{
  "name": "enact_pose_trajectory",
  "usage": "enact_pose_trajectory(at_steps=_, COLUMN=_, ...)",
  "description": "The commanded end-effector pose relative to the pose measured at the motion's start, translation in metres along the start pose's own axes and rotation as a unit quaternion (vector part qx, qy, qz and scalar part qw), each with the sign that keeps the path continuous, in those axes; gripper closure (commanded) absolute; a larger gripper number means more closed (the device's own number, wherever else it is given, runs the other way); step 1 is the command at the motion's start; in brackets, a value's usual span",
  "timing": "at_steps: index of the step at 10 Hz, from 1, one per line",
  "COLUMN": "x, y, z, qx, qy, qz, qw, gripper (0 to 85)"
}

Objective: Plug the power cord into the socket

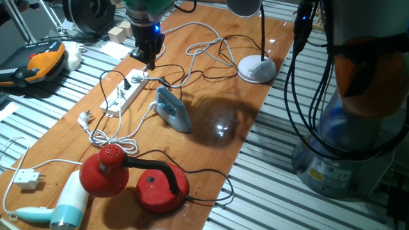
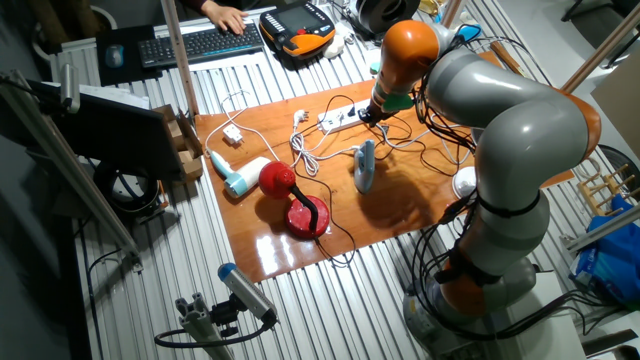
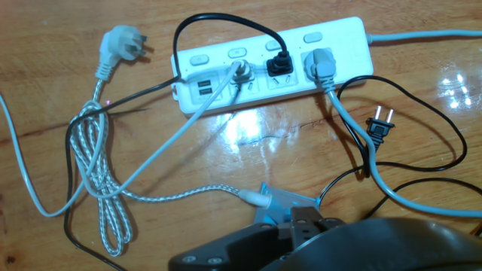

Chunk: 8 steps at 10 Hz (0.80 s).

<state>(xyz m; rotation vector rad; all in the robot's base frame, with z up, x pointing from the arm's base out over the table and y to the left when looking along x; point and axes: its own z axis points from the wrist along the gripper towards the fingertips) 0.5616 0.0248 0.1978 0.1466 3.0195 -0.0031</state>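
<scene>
A: Fingers?

B: The gripper [image 1: 149,62] hangs high above the table, near the blue iron. From the fixed views I can't tell whether the fingers are wide or narrow. The hand view only shows a dark blurred shape along the bottom edge, and nothing seems to be held.

A: Power cord?

B: The power cord [image 3: 280,65] has its small black plug seated in the socket [image 3: 339,38]. It sits between a white plug [image 3: 239,71] and a grey plug [image 3: 318,64]. The black cable arcs up over the strip, drops past its left end and runs off across the table [image 1: 211,147].

A: Any other black plug?

B: Yes, a loose two-prong plug [image 3: 379,124] lies flat on the wood just below the strip's right end. It is apart from the strip and has a thin black lead curling round it.

A: Rest?

B: The braided cord [image 3: 98,188] lies bunched at left, with its white plug [image 3: 117,41] unplugged beside the strip. The blue iron [image 1: 174,110] stands near the strip on the side towards the red lamp [image 1: 105,169]. In the other fixed view the arm reaches over the table, with the gripper [image 2: 372,112] well above it.
</scene>
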Motion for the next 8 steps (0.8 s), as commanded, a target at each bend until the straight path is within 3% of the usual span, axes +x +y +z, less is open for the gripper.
enact_pose_trajectory(at_steps=1, x=-0.0002, y=-0.0001, z=0.0001, qx=0.001, qy=0.000, qz=0.000, qw=1.0000, gripper=85.0)
enact_pose_trajectory(at_steps=8, x=0.0001, y=-0.0008, z=0.0006, qx=0.002, qy=-0.005, qz=-0.004, qw=1.0000, gripper=85.0)
